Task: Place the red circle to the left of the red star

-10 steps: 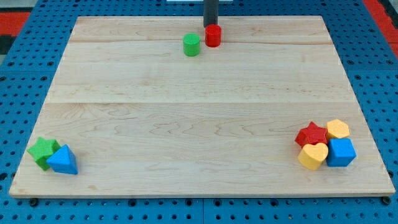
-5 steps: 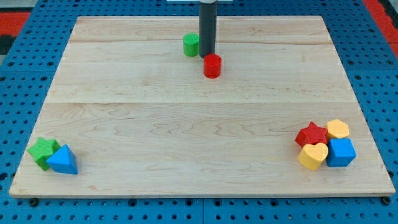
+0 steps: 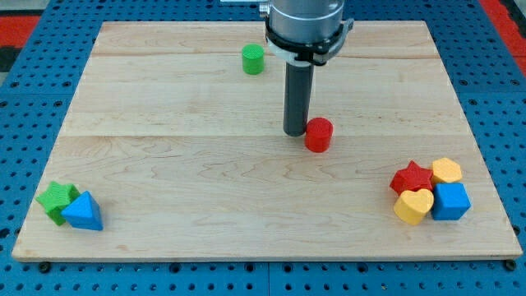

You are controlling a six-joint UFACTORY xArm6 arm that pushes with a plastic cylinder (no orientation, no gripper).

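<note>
The red circle (image 3: pixel 319 134) is a short red cylinder standing just right of the board's middle. My tip (image 3: pixel 295 132) rests right against its left side, slightly toward the view's top. The red star (image 3: pixel 412 178) lies at the view's lower right, in a tight cluster with other blocks. The red circle stands up and to the left of the star, well apart from it.
A yellow hexagon (image 3: pixel 446 171), a blue cube (image 3: pixel 451 201) and a yellow heart (image 3: pixel 413 206) touch the red star. A green cylinder (image 3: pixel 253 59) stands near the view's top. A green star (image 3: pixel 55 200) and a blue triangle (image 3: pixel 83 211) sit at the lower left of the wooden board (image 3: pixel 205 181).
My tip has pushed the red circle from the view's top edge down and to the right, toward the middle. The green cylinder and the other blocks have stayed put.
</note>
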